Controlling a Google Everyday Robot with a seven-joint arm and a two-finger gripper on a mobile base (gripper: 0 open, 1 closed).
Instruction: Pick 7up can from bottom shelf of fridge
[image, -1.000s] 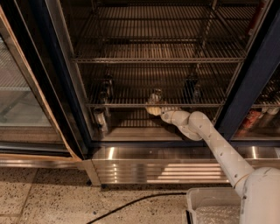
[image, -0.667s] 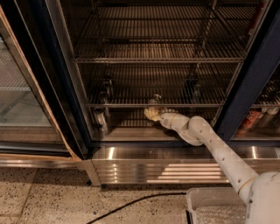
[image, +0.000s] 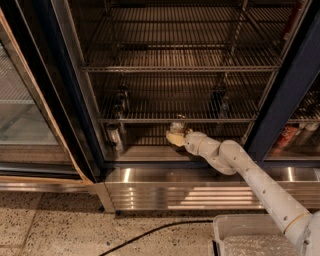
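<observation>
At the foot of the fridge (image: 75, 95), low and just right of centre frame, the gripper (image: 175, 139) sat over the bottom shelf (image: 145, 142), with the arm running off toward five o'clock across the ribbed steel base panel (image: 165, 187). The 7up can (image: 177, 125) stood on that shelf at twelve o'clock from the gripper, just beside it or touching; I could not separate the two. The gripper was closed, seemingly on the can. The plain silver can (image: 114, 136) was at nine o'clock from the gripper, well apart, on the same level. The darker cans (image: 121, 100) were farther back on the same shelf, at ten and two o'clock; not ours. My read: the grasp was finished, and the step in hand was bringing the can out. The next move, as I judged it, called for a small lift clear of the rods, then a straight pull back toward six o'clock, keeping under the front rail of the rack above (image: 210, 120). Risk noted: a nudge could tip the can backward.
</observation>
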